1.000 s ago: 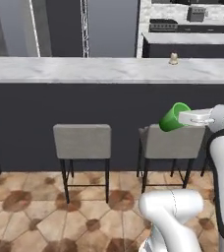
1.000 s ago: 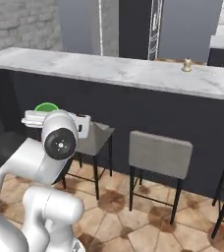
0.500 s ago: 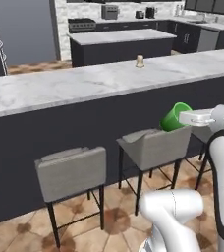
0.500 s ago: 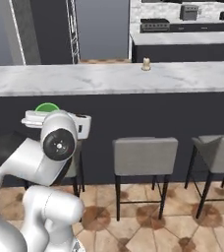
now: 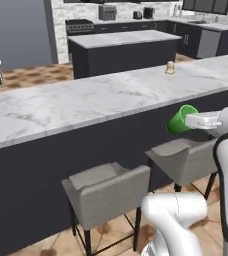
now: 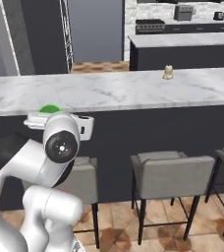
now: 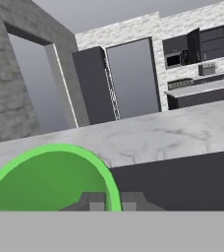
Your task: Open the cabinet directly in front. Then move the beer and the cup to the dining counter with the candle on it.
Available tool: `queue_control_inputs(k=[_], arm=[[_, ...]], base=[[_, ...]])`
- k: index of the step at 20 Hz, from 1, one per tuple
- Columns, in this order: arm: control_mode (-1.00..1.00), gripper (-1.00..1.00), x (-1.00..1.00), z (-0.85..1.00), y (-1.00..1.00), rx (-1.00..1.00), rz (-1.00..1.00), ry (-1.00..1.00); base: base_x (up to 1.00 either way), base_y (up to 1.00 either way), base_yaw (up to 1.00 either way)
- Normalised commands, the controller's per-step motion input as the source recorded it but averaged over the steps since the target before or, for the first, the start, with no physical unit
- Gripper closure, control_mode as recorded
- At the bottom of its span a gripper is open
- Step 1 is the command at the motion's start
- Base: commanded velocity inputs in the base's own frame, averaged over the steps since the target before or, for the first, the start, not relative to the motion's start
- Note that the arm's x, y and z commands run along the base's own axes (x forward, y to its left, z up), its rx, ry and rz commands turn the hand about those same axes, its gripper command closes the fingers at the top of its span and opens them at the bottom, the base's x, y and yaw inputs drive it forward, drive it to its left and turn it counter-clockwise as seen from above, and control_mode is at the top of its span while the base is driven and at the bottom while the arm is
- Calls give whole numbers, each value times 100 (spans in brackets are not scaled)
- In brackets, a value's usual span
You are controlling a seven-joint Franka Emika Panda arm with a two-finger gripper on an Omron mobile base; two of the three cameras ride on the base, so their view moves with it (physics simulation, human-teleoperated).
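Observation:
My gripper (image 5: 190,119) is shut on the rim of the cup (image 5: 179,119), a bright-green tumbler held tilted, mouth up, in front of the dining counter (image 5: 81,102), a little below its top. In the hand view the cup's open mouth (image 7: 50,177) lies just past the gripper (image 7: 113,202), whose fingertips pinch the rim. A sliver of the cup (image 6: 50,109) peeks over the hand in the right base view. The candle (image 5: 170,68) stands on the long marble top, far to the right of the cup; the candle (image 6: 168,72) sits mid-counter (image 6: 133,91). The beer is out of view.
Grey stools (image 5: 106,186) (image 5: 186,155) (image 6: 170,170) stand tucked against the counter's dark base. Behind the counter is a shorter marble-topped island (image 5: 123,47) (image 6: 182,49). Tall dark panels (image 6: 30,39) rise at the back left.
The whole picture has shifted as the base moved: counter and stools now lie more slanted and closer, candle further right. The cup has stayed in the shut gripper.

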Motion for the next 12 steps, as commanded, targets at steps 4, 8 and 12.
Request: queue_control_inputs(k=[4, 8, 12], arm=[[100, 100, 0, 0, 0, 0, 0, 0], [100, 100, 0, 0, 0, 0, 0, 0], [100, 100, 0, 0, 0, 0, 0, 0]], base=[[45, -1, 7], [4, -39, 31], [0, -9, 3]])
